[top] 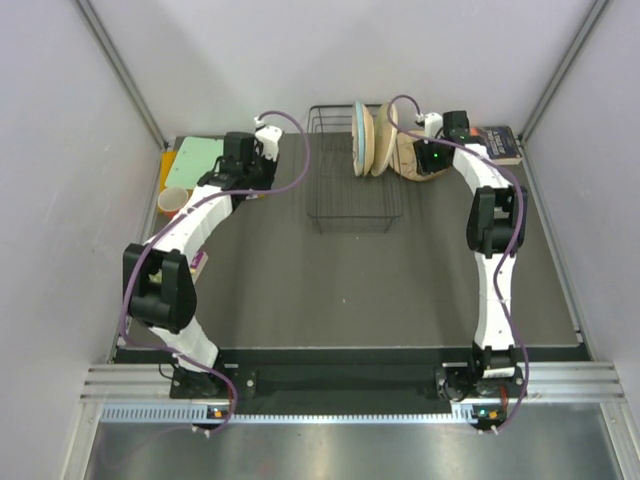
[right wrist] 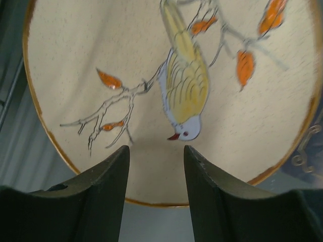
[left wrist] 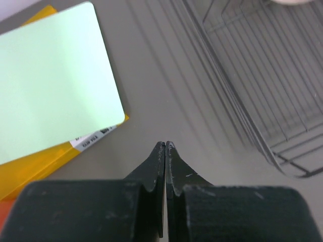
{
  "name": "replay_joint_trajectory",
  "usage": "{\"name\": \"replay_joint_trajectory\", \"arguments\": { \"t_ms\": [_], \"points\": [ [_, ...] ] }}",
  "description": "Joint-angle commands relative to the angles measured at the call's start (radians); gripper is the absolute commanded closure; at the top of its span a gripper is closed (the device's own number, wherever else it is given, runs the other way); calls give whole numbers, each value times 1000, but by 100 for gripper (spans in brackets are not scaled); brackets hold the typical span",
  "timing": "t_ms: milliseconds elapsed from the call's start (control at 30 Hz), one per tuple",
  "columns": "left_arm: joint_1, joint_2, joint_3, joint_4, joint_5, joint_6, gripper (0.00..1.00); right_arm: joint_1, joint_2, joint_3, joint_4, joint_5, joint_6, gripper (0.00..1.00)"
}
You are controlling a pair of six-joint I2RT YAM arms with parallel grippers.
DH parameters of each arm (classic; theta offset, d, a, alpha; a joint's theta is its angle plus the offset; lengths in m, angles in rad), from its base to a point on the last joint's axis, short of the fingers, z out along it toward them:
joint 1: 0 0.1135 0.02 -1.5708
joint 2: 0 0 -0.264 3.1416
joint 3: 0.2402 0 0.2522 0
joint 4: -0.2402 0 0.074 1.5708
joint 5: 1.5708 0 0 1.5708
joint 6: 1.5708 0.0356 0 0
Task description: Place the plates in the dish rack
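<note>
I see a matte dark-grey tabletop [top: 330, 290] between pale walls [top: 60, 150]. My left claw [left wrist: 165, 146] is pinched shut above it. My right claw [right wrist: 156, 151] stands parted before a round, speckled bird-patterned plate [right wrist: 166, 75] beside the thin black wire dish rack [top: 350, 200], where a blue plate [top: 357, 140] and a cream plate [top: 381, 140] stand on edge.

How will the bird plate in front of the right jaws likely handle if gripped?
The bird plate looks like glazed ceramic: probably stiff, heavy for its size, breakable. A glint on a leaf suggests a smooth glaze, so the rim may slip. It seems to lie about flat by the rack, so a push could slide it.
</note>
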Motion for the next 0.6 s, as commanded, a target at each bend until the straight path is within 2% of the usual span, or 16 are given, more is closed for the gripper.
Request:
{"name": "replay_joint_trajectory", "arguments": {
  "t_ms": [0, 300, 567],
  "points": [
    [-1, 24, 90, 81, -13, -45, 100, 5, -55, -90, -61, -57, 68, 52],
    [0, 38, 122, 110, -16, -102, 100, 12, -95, -266, -266, -143, 41, 53],
    [-1, 46, 118, 124, -28, -114, 100, 12, -274, -585, -290, -195, 25, 54]
  ]
}}
